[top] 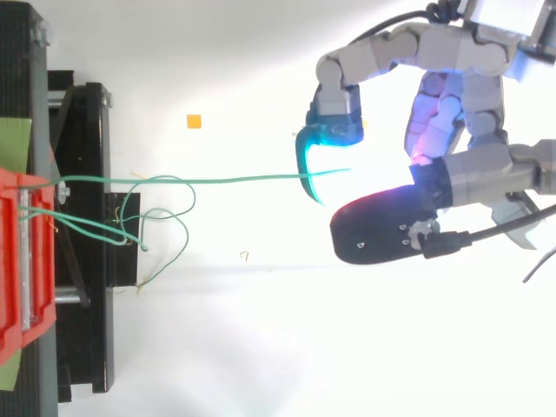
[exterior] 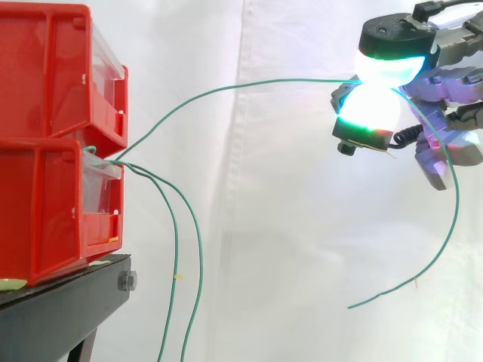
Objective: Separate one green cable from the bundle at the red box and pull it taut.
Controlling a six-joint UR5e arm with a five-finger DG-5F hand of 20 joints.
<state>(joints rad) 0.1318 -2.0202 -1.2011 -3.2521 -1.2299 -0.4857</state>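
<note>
Two red bins [exterior: 53,143] are stacked on a black stand [exterior: 68,302] at the left. Green cables come out of the lower bin's front [exterior: 113,160]. One green cable [exterior: 241,85] runs from there up and right to my hand [exterior: 445,98], which is shut on it, pinching it between glowing pads [exterior: 375,90]. Its free end [exterior: 423,275] droops below the hand. In the top view this cable [top: 234,181] stretches nearly straight from the bin [top: 22,252] to the pinch. Two other green cables [exterior: 185,271] hang down from the bin.
A white curtain hangs behind everything. The slack cables loop over the stand [top: 156,217] in the top view. A small orange square [top: 194,121] lies on the white floor.
</note>
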